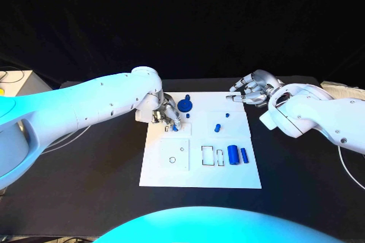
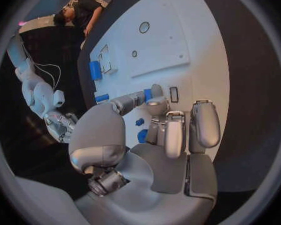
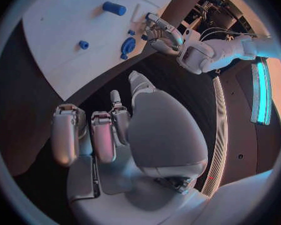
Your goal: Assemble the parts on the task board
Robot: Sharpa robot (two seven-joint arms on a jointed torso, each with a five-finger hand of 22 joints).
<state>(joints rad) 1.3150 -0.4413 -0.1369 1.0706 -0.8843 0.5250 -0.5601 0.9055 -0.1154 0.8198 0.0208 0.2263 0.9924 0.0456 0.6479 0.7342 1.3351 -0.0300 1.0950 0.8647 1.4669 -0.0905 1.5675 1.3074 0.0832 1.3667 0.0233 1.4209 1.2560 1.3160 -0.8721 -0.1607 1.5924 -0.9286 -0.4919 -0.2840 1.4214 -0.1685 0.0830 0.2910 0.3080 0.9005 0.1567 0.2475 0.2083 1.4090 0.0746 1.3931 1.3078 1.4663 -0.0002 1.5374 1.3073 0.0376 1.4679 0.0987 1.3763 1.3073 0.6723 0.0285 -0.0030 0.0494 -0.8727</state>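
Observation:
The white task board (image 1: 228,177) lies in the middle of the table. My left hand (image 1: 166,115) hovers over its far left part and pinches a small blue part (image 1: 174,128) between thumb and a finger; the left wrist view shows this part (image 2: 147,94) at the fingertips. My right hand (image 1: 251,90) hangs just past the board's far right corner, fingers apart and holding nothing. Loose on the board are a round blue piece (image 1: 187,103), a short blue cylinder (image 1: 218,128) and two bigger blue cylinders (image 1: 233,154) beside rectangular slots (image 1: 207,155).
A raised white plate with two round holes (image 1: 172,159) takes up the board's near left part. Two small blue pegs (image 1: 188,115) (image 1: 227,115) lie near the board's far edge. Black table surface (image 1: 304,169) surrounds the board. A white box (image 1: 19,82) stands at the far left.

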